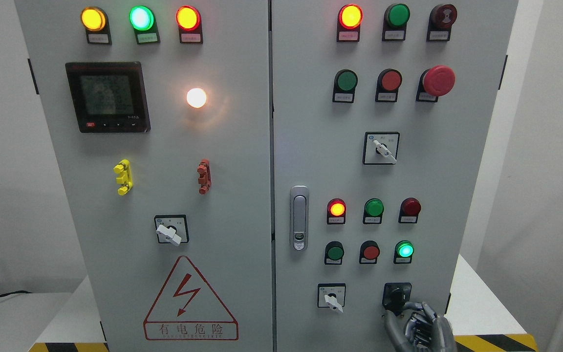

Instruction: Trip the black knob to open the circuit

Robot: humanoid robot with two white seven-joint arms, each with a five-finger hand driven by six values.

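**Right hand at the black knob: slip and wrong-switch risks**

Head view: we see our right hand (416, 325), grey metal with jointed fingers, rising from the bottom edge at the lower right of the grey steel cabinet (311, 146). The small black rotary knob (397, 295) sits on its square black plate at the lower right of the right-hand door, directly above the hand. Our fingers (411, 307) curl up toward the knob's underside and look to be touching or just beside it; we cannot tell whether they truly pinch it. The left hand is not visible.

We judge the main risk to be a slip: with only fingertips near the knob's lower edge, a turn could slide off without tripping it. A second risk is drifting sideways or upward, brushing the white-handled selector switch (332, 298) to the left or the lit green round push button (403, 250) just above.
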